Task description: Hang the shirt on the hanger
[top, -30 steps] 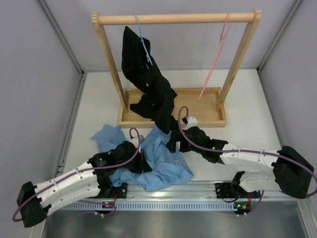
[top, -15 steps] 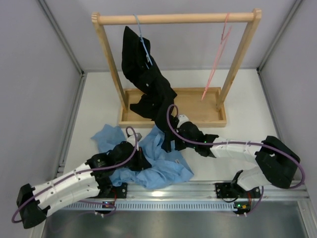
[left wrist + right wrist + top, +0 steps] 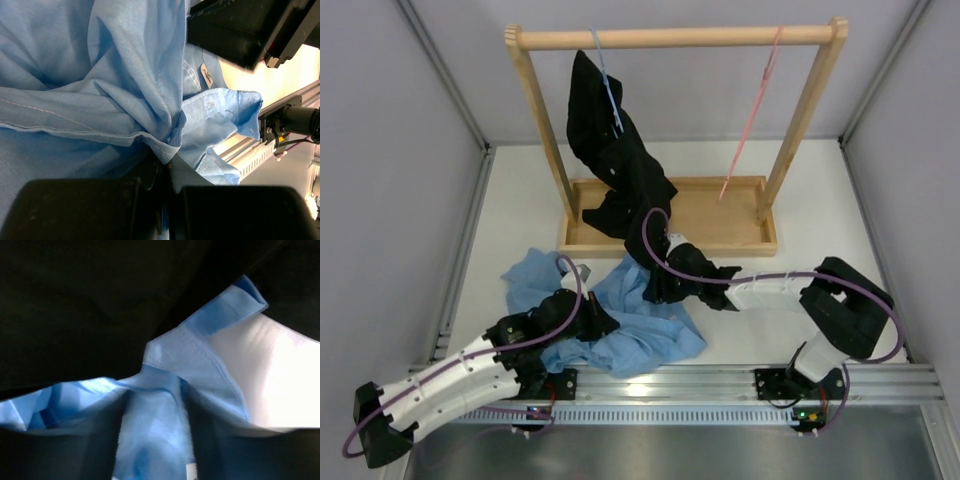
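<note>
The right hand has reached onto the shirt crumpled on the surface; I cannot tell if it grips yet. The left hand pinches a fold, about to let go of it

We find no text, number, brand or sign that we can read in any of the views. The nearest thing to one is a small white tag on the shirt, above and to the right of the left gripper in its wrist view. The faint dark mark on it is too small to read.
</note>
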Robot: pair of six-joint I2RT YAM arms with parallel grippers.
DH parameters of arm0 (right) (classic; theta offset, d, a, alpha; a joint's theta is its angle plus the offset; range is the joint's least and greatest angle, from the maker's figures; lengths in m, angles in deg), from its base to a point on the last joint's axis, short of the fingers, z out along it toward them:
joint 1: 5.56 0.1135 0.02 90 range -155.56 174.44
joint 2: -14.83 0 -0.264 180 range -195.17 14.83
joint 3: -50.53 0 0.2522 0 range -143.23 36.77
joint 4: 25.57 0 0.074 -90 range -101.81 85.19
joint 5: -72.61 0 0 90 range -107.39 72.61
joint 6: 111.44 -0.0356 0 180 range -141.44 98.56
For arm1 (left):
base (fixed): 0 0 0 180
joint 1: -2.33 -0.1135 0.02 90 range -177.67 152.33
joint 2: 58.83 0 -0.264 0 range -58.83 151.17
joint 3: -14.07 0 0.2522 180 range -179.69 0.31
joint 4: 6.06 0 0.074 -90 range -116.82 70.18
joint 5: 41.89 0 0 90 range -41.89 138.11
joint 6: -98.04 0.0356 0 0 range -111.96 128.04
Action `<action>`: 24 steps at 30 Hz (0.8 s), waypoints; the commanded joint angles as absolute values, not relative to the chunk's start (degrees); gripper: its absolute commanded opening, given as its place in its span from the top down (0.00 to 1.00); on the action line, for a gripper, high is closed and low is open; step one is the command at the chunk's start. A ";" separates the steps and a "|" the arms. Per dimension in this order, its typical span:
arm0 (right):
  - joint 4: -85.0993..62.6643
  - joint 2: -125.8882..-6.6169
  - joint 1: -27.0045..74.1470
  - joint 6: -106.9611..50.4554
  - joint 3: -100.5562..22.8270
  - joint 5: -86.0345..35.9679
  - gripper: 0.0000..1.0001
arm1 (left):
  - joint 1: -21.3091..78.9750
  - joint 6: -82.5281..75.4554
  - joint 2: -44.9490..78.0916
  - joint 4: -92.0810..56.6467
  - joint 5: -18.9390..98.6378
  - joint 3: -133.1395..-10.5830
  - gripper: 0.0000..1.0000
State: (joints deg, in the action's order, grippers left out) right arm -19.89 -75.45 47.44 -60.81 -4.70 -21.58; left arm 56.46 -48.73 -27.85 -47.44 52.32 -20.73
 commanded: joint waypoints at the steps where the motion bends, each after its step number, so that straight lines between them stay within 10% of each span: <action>1: -28.05 -76.58 48.06 -62.66 -6.04 -20.73 0.78 | 56.65 -49.70 -27.72 -48.73 55.14 -21.31 1.00; 4: -31.48 -74.13 48.32 -63.27 -3.23 -19.77 1.00 | 56.65 -49.53 -28.07 -49.52 55.40 -21.66 1.00; 12: -34.93 -67.10 48.58 -64.07 3.19 -14.41 1.00 | 56.65 -49.17 -30.27 -51.28 56.28 -23.33 0.74; 14: -33.62 -63.68 49.02 -63.54 3.98 -12.13 1.00 | 56.56 -48.56 -30.27 -52.25 56.55 -24.38 0.55; 15: -33.09 -62.44 49.02 -63.28 4.86 -11.42 1.00 | 56.56 -48.38 -30.10 -52.86 56.64 -24.82 0.17; 16: -32.56 -61.30 49.20 -62.67 5.30 -10.89 1.00 | 56.65 -47.69 -30.09 -53.13 56.37 -25.26 0.02; 24: -27.64 -50.66 54.72 -54.23 8.29 -9.40 1.00 | 56.65 -38.47 -23.95 -54.19 54.09 -38.87 0.02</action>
